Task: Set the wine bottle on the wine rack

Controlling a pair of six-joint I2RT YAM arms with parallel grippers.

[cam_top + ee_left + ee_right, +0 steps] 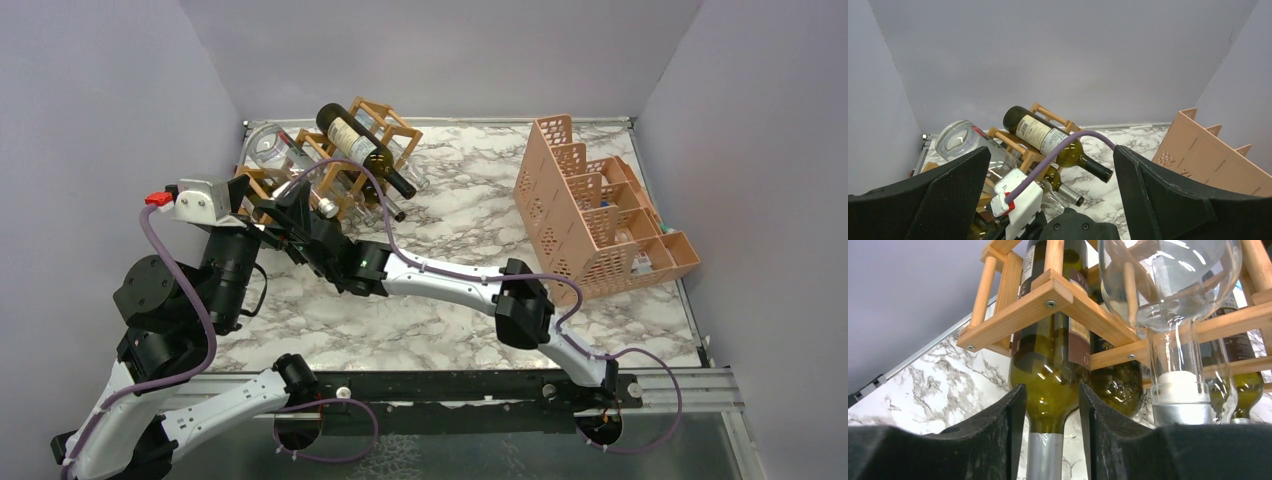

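The light wooden wine rack (385, 125) stands at the back left of the marble table, and also shows in the left wrist view (1018, 145) and the right wrist view (1058, 295). A green wine bottle (1048, 380) with a silver foil neck lies in a lower cell, neck toward me. My right gripper (1048, 405) straddles that neck, with a small gap showing beside it; in the top view the right gripper (290, 205) is at the rack's front. My left gripper (1050, 200) is wide open and empty, raised left of the rack (240, 195).
A dark labelled bottle (355, 140) lies on top of the rack. A clear bottle (1168, 285) sits in the cell beside the green one, and another green bottle lies behind. A pink stepped grid crate (590, 210) stands at the right. Grey walls enclose the table.
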